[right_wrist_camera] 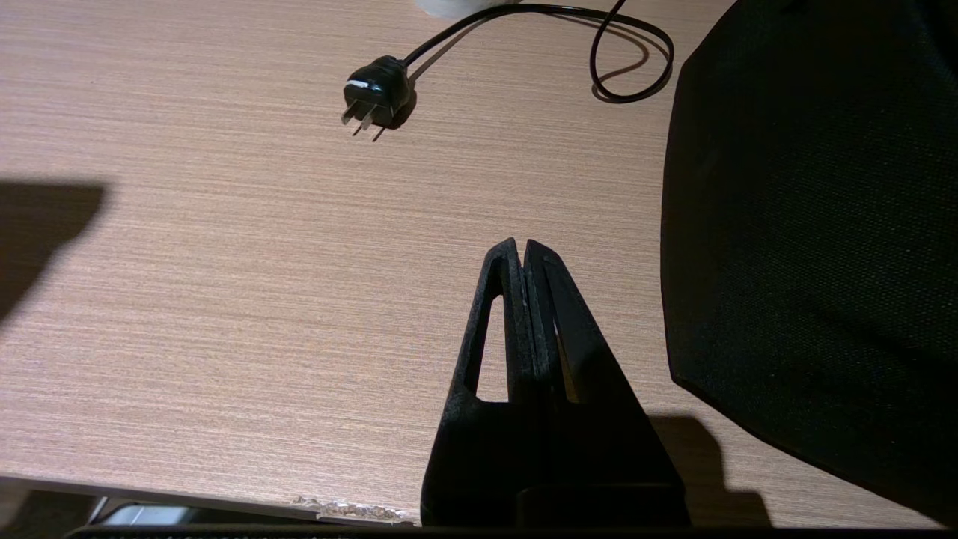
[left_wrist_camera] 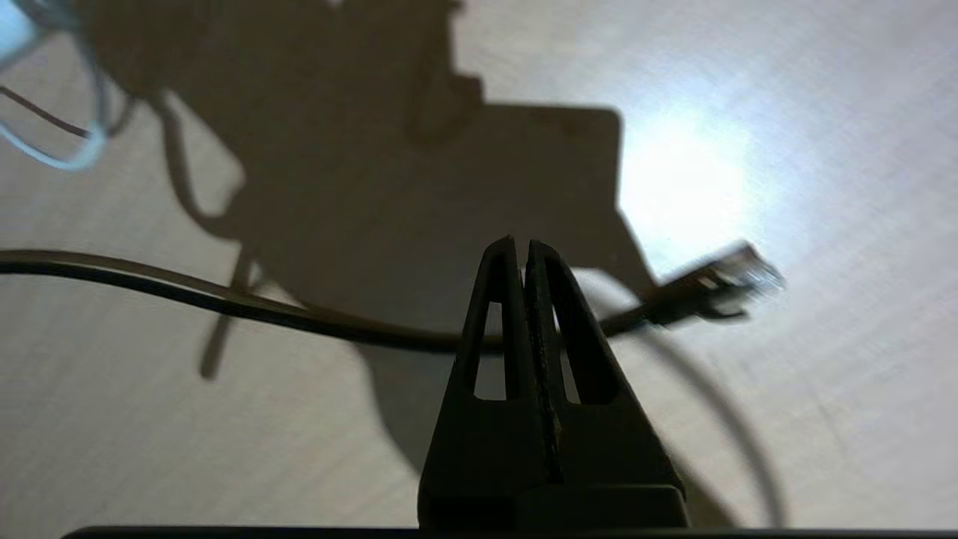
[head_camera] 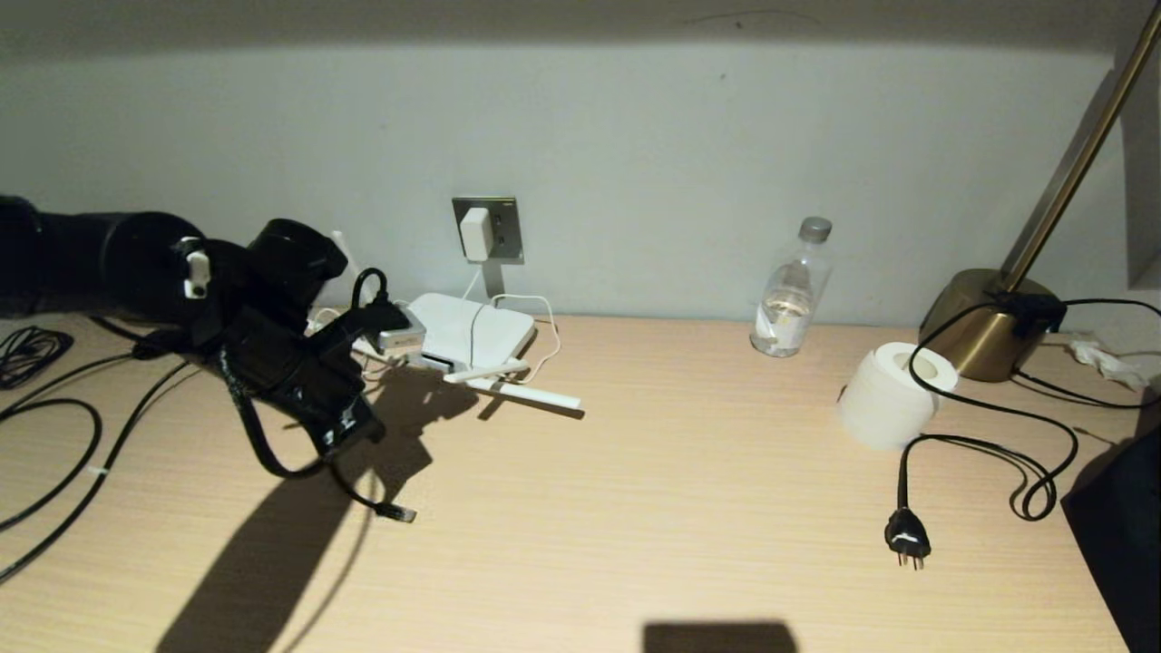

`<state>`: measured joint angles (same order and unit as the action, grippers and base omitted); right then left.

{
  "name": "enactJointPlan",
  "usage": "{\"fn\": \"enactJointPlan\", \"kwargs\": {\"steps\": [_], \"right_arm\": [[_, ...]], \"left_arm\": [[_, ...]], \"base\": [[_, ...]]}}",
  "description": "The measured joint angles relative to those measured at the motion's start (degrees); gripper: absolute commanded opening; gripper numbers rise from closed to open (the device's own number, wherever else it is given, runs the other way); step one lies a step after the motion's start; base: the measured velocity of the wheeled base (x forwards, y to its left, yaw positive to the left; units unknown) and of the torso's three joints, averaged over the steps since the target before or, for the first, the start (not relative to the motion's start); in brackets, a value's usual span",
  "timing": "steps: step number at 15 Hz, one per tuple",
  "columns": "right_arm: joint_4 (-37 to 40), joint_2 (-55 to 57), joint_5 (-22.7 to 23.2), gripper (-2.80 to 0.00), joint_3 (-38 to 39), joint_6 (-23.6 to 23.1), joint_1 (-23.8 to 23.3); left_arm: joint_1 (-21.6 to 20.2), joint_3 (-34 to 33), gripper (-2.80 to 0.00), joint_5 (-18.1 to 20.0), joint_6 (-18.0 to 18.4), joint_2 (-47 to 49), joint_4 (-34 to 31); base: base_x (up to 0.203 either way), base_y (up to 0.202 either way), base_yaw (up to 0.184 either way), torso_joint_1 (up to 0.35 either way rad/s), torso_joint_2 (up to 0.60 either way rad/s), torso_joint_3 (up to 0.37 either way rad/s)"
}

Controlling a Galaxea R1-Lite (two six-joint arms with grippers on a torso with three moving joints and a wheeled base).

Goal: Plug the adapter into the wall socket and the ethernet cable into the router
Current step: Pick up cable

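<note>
The white adapter [head_camera: 476,234] sits plugged in the grey wall socket [head_camera: 508,227], and its thin cord drops to the white router [head_camera: 472,331] lying flat on the desk below. My left gripper [head_camera: 367,433] hangs over the desk in front of and to the left of the router, pointing down, shut [left_wrist_camera: 522,243]. The black ethernet cable [left_wrist_camera: 224,303] runs across beyond the fingers and shows through their cut-outs. Nothing shows between the pads. Its clear connector [head_camera: 399,513] [left_wrist_camera: 737,273] lies just past the fingertips. My right gripper [right_wrist_camera: 519,243] is shut and empty near the desk's front edge.
A water bottle [head_camera: 789,299], a toilet roll [head_camera: 893,394] and a brass lamp base [head_camera: 984,326] stand at the back right. A black three-pin plug [head_camera: 907,540] [right_wrist_camera: 374,93] lies in front of them. A dark bulky object [right_wrist_camera: 816,224] is beside my right gripper. Loose black cables [head_camera: 54,426] lie at left.
</note>
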<state>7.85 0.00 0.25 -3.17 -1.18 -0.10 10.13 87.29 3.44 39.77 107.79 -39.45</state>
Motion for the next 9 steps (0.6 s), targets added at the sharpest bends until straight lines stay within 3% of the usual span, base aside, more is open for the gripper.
{"fn": "enactJointPlan", "kwargs": {"steps": [2, 4, 7, 8, 9], "right_arm": [[0.0, 0.0, 0.0, -2.8, 0.0, -0.05, 0.0], [-0.02, 0.0, -0.03, -2.8, 0.0, -0.07, 0.0], [0.0, 0.0, -0.04, -2.8, 0.0, -0.05, 0.0], [0.0, 0.0, -0.03, -2.8, 0.0, -0.02, 0.0], [0.01, 0.0, -0.03, -2.8, 0.0, 0.0, -0.01]], "left_arm": [[-0.11, 3.93, -2.8, -0.06, 1.58, 2.17, -3.89], [-0.11, 4.32, -2.8, -0.04, 5.91, 1.68, -4.18], [-0.22, -0.9, -2.8, -1.39, 11.05, -2.63, -1.27], [-0.4, -4.67, -2.47, -1.55, 12.8, -4.32, 1.99], [-0.79, -8.82, 0.0, -1.23, 15.16, -5.98, 5.79]], "base": [[0.0, 0.0, 0.0, 0.0, 0.0, 0.0], [0.0, 0.0, 0.0, 0.0, 0.0, 0.0], [0.0, 0.0, 0.0, 0.0, 0.0, 0.0], [0.0, 0.0, 0.0, 0.0, 0.0, 0.0], [0.0, 0.0, 0.0, 0.0, 0.0, 0.0]]}}
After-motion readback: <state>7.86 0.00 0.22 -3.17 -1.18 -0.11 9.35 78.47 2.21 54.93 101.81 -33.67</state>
